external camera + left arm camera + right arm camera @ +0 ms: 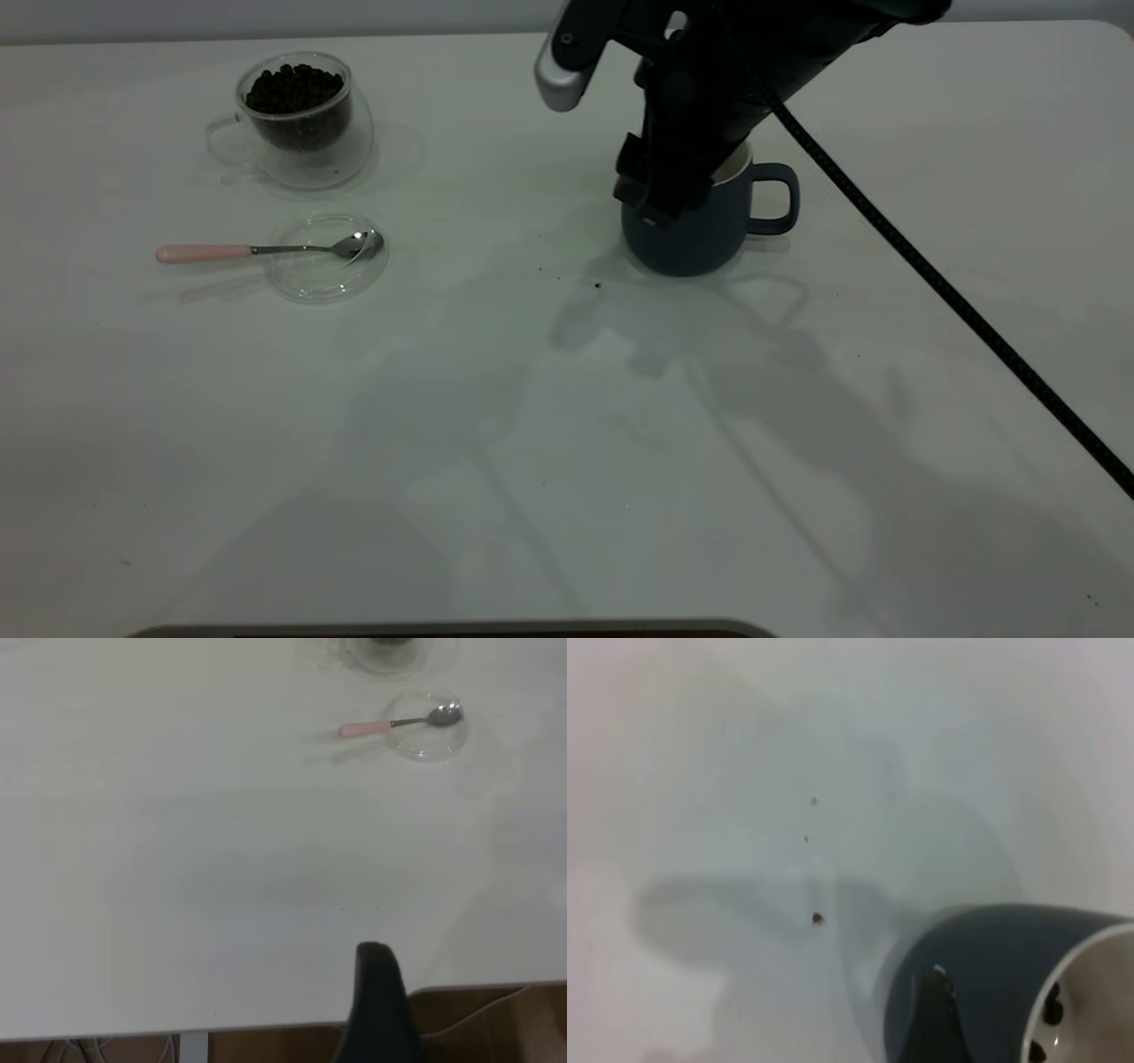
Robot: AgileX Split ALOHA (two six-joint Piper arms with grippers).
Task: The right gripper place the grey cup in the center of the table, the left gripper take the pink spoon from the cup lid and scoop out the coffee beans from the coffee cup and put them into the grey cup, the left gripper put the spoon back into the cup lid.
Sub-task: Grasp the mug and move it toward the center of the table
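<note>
My right tool (660, 208) is open at the grey cup (700, 232), right of tabletop (567, 425) centre. The pink spoon (266, 251) lies far left, handle pointing left, bowl in the cup lid (326, 259). My left tool's state: cannot tell.

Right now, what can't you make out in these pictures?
- Right gripper: exterior view, the arm's own body hides whether it grips the grey cup.
- Grey cup contents: right wrist view, cut off by the edge; a few dark bits show.
- Coffee cup: left wrist view, cut off at the edge.
- Left gripper: only one dark part visible.
</note>
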